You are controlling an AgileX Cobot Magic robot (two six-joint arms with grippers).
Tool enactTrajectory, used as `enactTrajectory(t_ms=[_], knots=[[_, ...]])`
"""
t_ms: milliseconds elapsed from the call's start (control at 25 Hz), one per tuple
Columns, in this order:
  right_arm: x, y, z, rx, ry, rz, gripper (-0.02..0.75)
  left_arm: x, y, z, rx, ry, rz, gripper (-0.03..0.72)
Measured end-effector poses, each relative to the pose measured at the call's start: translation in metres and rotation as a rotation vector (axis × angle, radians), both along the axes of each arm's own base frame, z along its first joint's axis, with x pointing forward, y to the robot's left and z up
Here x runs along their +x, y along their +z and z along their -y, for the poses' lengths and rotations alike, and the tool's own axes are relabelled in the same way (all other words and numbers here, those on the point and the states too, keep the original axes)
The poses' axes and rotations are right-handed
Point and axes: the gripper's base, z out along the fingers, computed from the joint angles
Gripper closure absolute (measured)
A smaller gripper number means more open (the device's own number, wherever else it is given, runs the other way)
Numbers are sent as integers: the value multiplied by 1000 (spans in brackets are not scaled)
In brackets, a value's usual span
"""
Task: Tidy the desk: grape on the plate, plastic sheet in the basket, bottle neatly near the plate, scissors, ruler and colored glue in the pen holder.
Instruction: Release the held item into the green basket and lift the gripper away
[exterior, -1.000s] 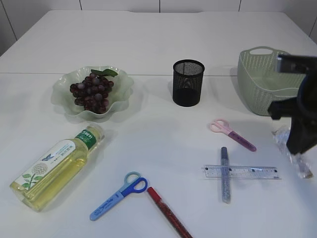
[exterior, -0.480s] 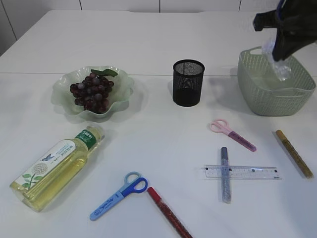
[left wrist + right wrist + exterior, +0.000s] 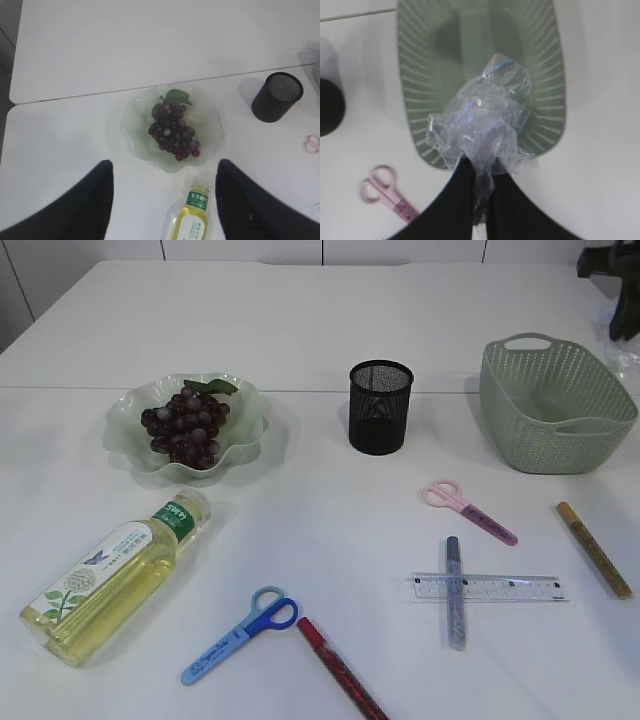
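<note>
With my right gripper's [image 3: 481, 192] fingers clamped on the crumpled plastic sheet [image 3: 482, 117], it hangs above the basket [image 3: 547, 75], light, limp and slippery, best pinched at a bunched fold; left fingers [image 3: 240, 207] stand apart.

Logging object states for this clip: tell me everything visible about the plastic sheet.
The plastic sheet is clear, thin film, crumpled into a loose wad with glinting, bluish creases. Its lower end is pinched between the closed fingers of the right hand, and the rest billows out beyond them. In the right wrist view it hangs above the open green basket, not lying in it; nothing else visibly touches it. In the exterior view only a pale scrap shows at the right edge.
</note>
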Motion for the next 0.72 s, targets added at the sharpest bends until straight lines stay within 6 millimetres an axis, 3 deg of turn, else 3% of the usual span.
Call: enactTrajectory(t_ms=[120,240,520,720], knots=[[4,-15,21,4,-46,-36,702,0,0,0,0,0,0,220],[7,-25,30,7,-65,-59,702,0,0,0,0,0,0,220],[13,-43,31,23,-66,-94,700,0,0,0,-1,-1,0,220],[17,-43,31,24,-66,-69,698,0,0,0,-3,-2,-1,221]])
